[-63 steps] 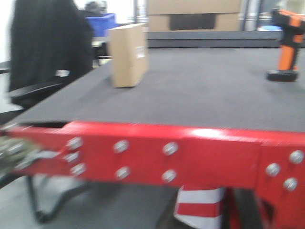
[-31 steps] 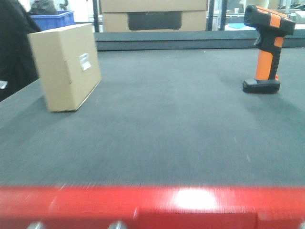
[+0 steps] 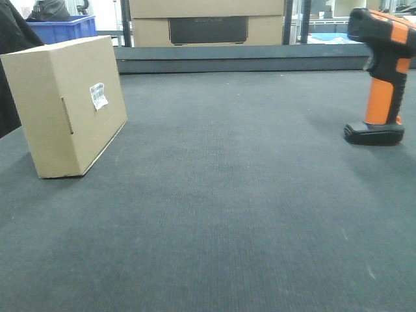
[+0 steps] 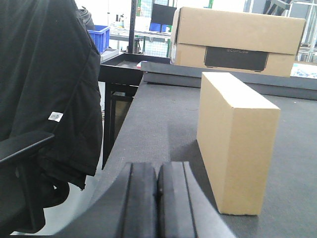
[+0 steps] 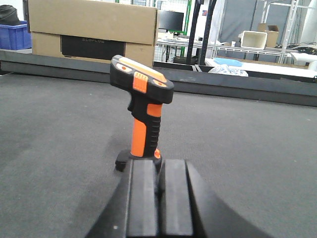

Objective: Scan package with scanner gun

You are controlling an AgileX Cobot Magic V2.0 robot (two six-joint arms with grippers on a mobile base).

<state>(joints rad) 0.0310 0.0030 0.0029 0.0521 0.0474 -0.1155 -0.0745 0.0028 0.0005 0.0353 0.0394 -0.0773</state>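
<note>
The package (image 3: 65,104) is a plain brown box standing on its edge at the left of the grey mat, its white label facing right. In the left wrist view the package (image 4: 237,144) stands just ahead and to the right of my left gripper (image 4: 157,171), which is shut with nothing in it. The scanner gun (image 3: 382,78), black and orange, stands upright on its flat base at the right. My right gripper (image 5: 159,166) is shut and empty, directly in front of the scanner gun (image 5: 143,119). Neither gripper shows in the front view.
A large brown carton with a dark panel (image 3: 208,23) sits behind the mat's back rim (image 3: 234,64). A blue bin (image 3: 62,29) is at the far left. A black jacket on a chair (image 4: 44,99) hangs off the mat's left edge (image 4: 119,148).
The front view has moved forward and up: the red frame edge has left the picture. The package and scanner gun now look larger and closer, and both stand where they did on the mat.
</note>
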